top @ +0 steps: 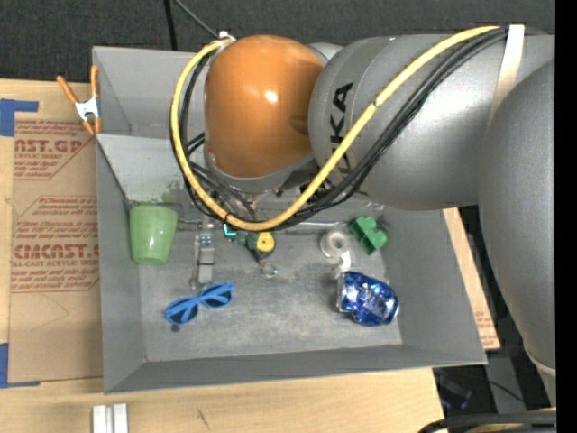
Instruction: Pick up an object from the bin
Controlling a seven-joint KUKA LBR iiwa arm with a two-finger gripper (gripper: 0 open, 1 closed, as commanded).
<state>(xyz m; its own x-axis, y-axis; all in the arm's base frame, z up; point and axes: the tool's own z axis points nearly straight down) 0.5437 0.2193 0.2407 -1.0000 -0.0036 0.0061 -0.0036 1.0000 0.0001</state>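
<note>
Under your arm's orange cover (257, 106) the gripper (235, 258) hangs open and empty; steer toward seven o'clock and straddle the blue sunglasses (199, 303) before closing.

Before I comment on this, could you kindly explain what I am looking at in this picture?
One camera looks down on a grey metal bin. The big grey arm reaching in from the right is a robot, with its wrist under an orange cover. Its gripper hangs below the cover, open and holding nothing. On the bin floor lie a green cup, blue sunglasses, a crumpled blue wrapper, a green block and a small whitish piece.
</note>
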